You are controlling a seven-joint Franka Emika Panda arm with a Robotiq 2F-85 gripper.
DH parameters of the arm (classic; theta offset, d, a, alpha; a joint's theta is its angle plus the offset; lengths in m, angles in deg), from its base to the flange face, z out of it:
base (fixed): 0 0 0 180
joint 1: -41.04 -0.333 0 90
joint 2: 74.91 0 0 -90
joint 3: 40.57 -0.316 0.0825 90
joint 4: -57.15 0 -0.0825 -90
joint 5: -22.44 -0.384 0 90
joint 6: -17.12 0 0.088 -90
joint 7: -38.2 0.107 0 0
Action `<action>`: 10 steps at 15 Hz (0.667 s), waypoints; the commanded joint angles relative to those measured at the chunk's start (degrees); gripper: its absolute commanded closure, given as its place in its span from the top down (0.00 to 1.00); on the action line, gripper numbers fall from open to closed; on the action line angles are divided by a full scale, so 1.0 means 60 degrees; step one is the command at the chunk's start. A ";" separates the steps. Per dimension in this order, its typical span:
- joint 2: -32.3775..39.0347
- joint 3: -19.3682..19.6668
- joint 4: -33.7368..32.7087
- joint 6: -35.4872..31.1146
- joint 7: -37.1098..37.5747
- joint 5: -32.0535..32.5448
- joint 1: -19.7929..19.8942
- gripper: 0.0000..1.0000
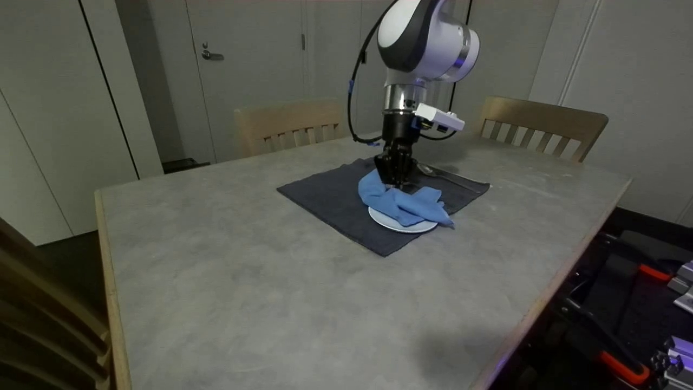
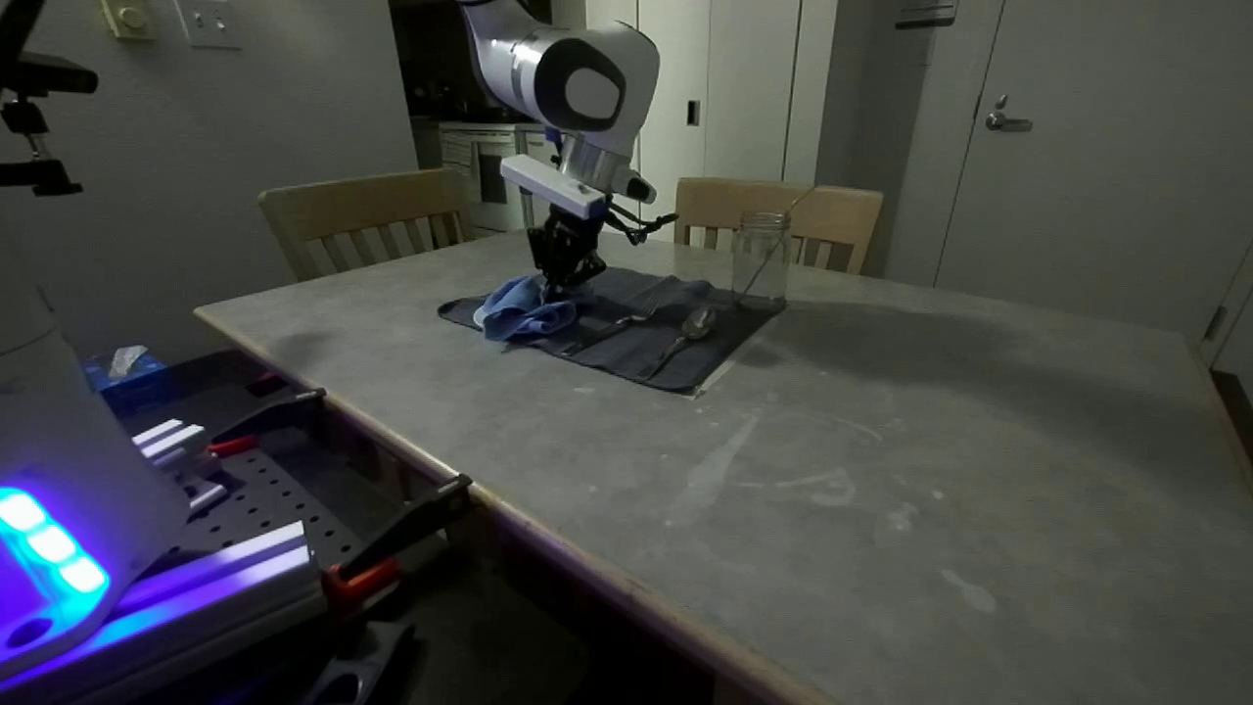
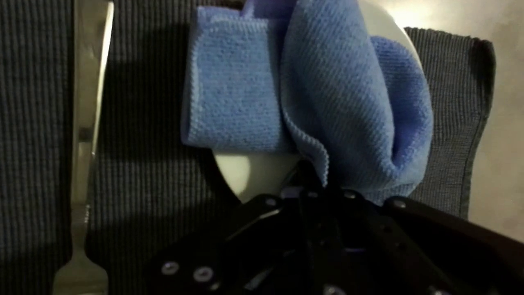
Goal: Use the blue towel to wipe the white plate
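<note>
Tool [image 3: 320,185] pinching blue towel [image 3: 342,98]; white plate [image 3: 258,172] beneath towel.

"What sort of place is this?"
"A dining area, I'd say: wooden chairs [image 1: 544,116] around a counter [image 1: 260,292] laid with a placemat [image 1: 327,192] and a spoon [image 2: 698,324]."
"Near a kitchen?"
"It seems so. In an exterior view, what looks like a white stove [image 2: 485,176] stands in the background, beyond the counter."
"Home or office?"
"I can't tell which."
</note>
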 commanded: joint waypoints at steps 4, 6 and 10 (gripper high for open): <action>0.0189 -0.0886 -0.0076 0.0095 -0.2215 -0.0639 0.0535 0.01; 0.0152 -0.0997 -0.0023 0.0593 -0.2650 -0.0765 0.0648 0.01; 0.0117 -0.0770 0.0040 0.1990 -0.2770 -0.0750 0.0645 0.01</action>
